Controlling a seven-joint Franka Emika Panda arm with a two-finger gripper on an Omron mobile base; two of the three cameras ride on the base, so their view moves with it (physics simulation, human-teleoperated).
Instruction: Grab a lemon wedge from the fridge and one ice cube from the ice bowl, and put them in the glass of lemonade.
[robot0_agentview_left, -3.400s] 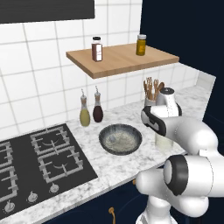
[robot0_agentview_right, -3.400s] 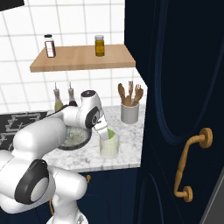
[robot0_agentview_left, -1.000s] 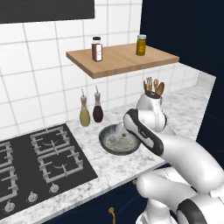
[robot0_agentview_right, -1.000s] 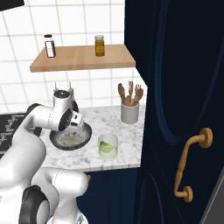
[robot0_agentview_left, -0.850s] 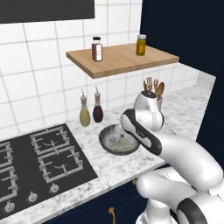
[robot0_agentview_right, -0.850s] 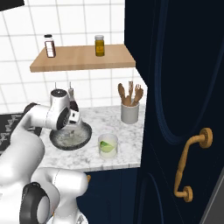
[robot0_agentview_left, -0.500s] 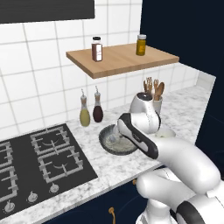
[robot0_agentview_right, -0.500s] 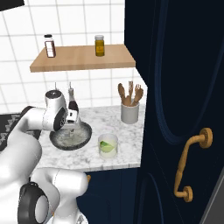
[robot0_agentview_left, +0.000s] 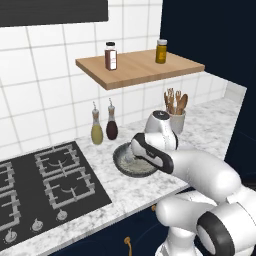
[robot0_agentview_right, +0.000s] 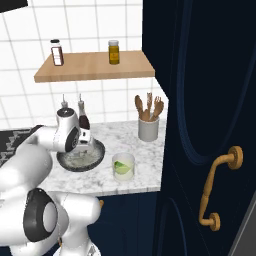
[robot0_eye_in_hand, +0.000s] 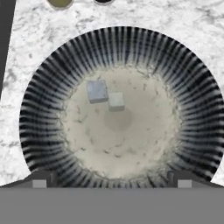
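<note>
Directly beneath, ice bowl (robot0_eye_in_hand: 43, 109) rim rings 2 cubes (robot0_eye_in_hand: 97, 91)

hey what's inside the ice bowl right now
Two ice cubes lie side by side on the speckled floor of the ice bowl, seen from the hand view. In both base views the arm covers part of the bowl, so the cubes cannot be made out there.

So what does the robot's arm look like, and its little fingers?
The arm is glossy white, made of fat rounded segments, with dark grey bands and round dark caps at the joints. The gripper has two small dark fingertips with pale grey pads.
</note>
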